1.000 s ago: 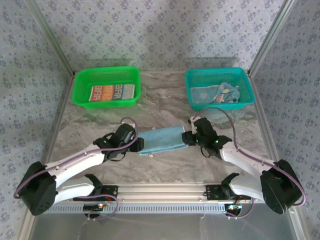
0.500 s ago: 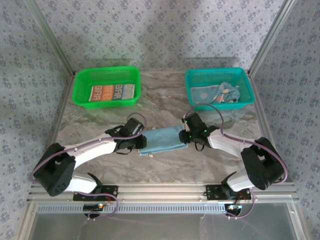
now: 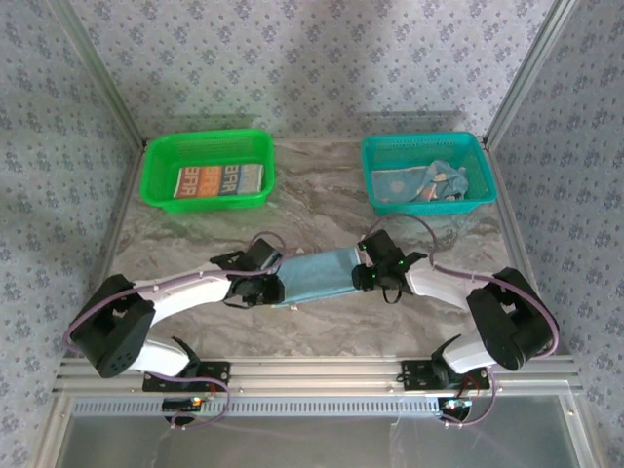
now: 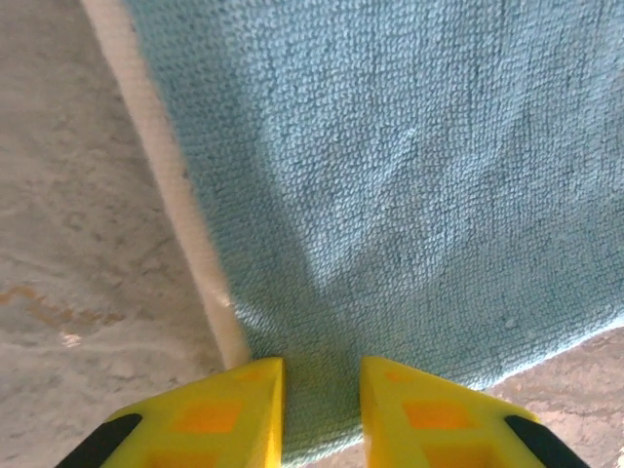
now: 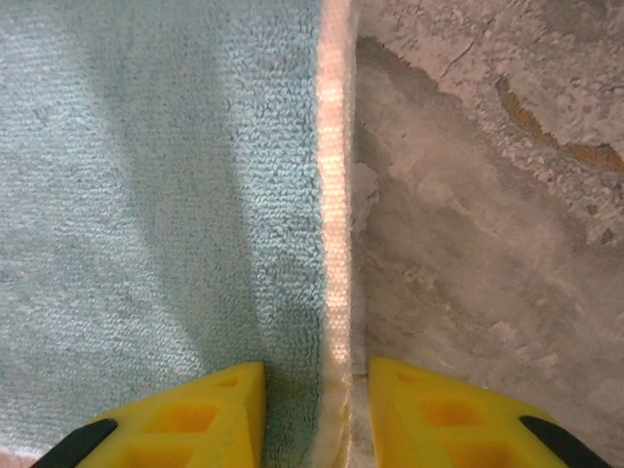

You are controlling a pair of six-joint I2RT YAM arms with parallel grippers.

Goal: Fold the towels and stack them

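A plain light blue towel [image 3: 317, 275] lies spread mid-table between my two grippers. My left gripper [image 3: 267, 286] is partly open at its left end; in the left wrist view the cloth [image 4: 409, 175] puckers into the gap between the yellow fingers of the left gripper [image 4: 322, 375]. My right gripper [image 3: 362, 274] is partly open at the right end; in the right wrist view the towel [image 5: 146, 195] and its white hem run between the fingers of the right gripper [image 5: 317, 375]. A striped, lettered towel [image 3: 219, 181] lies flat in the green basket [image 3: 156, 166]. More towels [image 3: 429, 182] sit crumpled in the teal basket [image 3: 375, 156].
The two baskets stand at the back of the marble tabletop [image 3: 322, 185], green on the left and teal on the right. Patterned walls with metal posts close in the sides and back. An aluminium rail [image 3: 312, 375] runs along the near edge.
Both arms reached in to the blue towel's ends and the jaws narrowed onto the cloth. The towel still lies flat on the table between them.
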